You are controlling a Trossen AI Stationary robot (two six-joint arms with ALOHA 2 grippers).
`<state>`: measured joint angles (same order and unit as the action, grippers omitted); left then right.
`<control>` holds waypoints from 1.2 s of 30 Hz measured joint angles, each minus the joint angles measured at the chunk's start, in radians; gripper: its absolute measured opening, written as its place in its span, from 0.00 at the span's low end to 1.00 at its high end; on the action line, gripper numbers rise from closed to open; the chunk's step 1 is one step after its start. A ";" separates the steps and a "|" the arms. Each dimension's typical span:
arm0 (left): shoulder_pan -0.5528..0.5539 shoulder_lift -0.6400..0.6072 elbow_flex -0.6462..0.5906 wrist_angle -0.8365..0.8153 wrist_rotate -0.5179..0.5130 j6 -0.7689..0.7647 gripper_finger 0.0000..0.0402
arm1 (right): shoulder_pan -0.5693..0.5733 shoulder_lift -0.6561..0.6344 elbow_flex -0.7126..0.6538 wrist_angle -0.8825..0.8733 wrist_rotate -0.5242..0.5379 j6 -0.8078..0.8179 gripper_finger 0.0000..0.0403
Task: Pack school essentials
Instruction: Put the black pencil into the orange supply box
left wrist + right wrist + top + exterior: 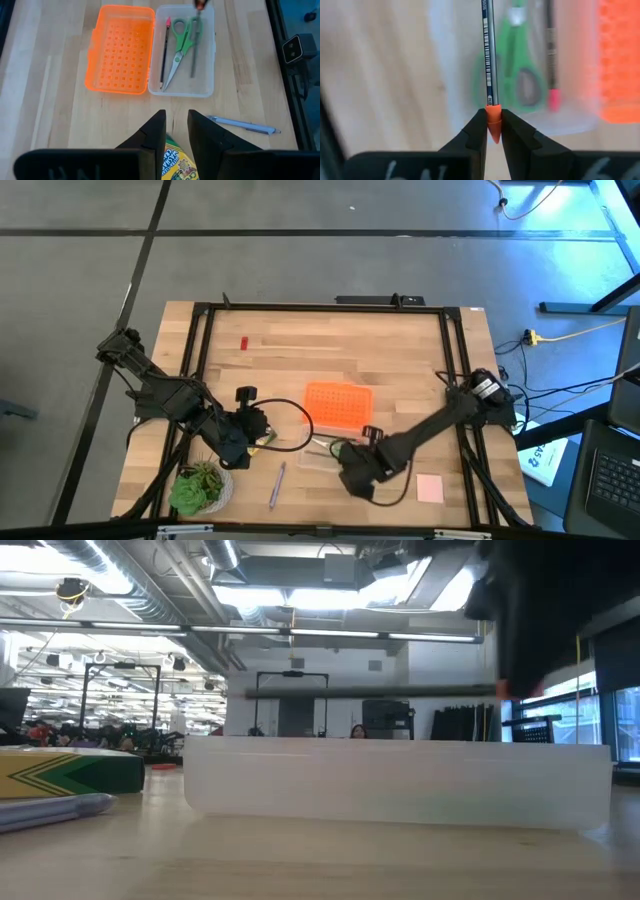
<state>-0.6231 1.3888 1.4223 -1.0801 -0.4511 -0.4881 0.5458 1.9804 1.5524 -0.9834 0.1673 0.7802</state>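
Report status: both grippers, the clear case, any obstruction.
Right gripper shut on thin pencil with orange eraser cap, over clear plastic case. Left gripper part open and empty, high above yellow-green crayon box. Green-handled scissors already in the case. Nothing blocking.

Crayon box [177,165] with partly hidden, unreadable print, pencil [489,55] with a barcode and illegible digits

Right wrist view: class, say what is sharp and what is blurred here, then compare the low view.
Right wrist view: the pencil pinched by the right gripper is sharp; the scissors and orange lid behind are blurred. Low view: the clear case and the nearby pen look soft, and ceiling lights glare brightly.
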 joint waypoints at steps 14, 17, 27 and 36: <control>0.000 0.000 0.000 -0.004 0.000 0.001 0.18 | -0.081 0.000 -0.093 -0.042 -0.006 -0.048 0.13; 0.000 0.000 0.000 -0.004 0.000 0.001 0.18 | -0.083 0.000 -0.116 -0.005 -0.011 -0.059 0.13; 0.000 0.000 0.000 -0.004 0.000 0.001 0.18 | -0.086 0.000 -0.121 0.002 -0.006 -0.056 0.13; 0.000 0.000 0.000 -0.004 0.000 0.002 0.18 | -0.096 0.000 -0.121 0.009 -0.003 -0.041 0.13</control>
<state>-0.6234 1.3888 1.4224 -1.0843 -0.4507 -0.4866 0.4500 1.9804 1.4315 -0.9745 0.1646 0.7394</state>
